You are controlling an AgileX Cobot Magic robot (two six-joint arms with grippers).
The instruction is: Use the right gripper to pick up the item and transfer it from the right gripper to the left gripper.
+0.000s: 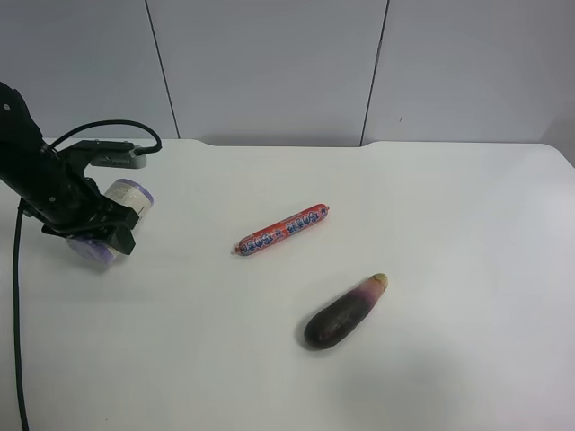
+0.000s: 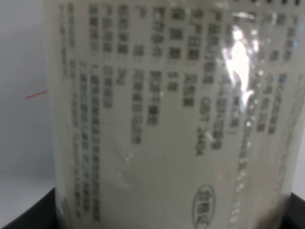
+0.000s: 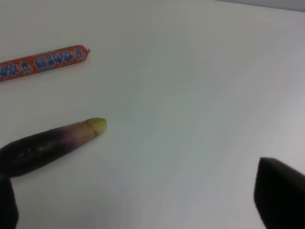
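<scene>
The item (image 1: pixel 128 197), a cream-wrapped roll with purple ends, is clamped in my left gripper (image 1: pixel 97 226) at the exterior high view's left, held just above the table (image 1: pixel 431 206). In the left wrist view the roll's printed wrap (image 2: pixel 162 119) fills the frame, and black fingers show at both lower corners. My right gripper (image 3: pixel 143 205) is open and empty. Only its dark fingertips (image 3: pixel 279 200) show, above the bare table beside the aubergine. The right arm is out of the exterior high view.
A red sausage stick (image 1: pixel 284 230) lies mid-table; it also shows in the right wrist view (image 3: pixel 43 61). A dark purple aubergine (image 1: pixel 344 312) lies in front of it, and shows in the right wrist view too (image 3: pixel 47 145). A black cable (image 1: pixel 16 314) hangs from the left arm.
</scene>
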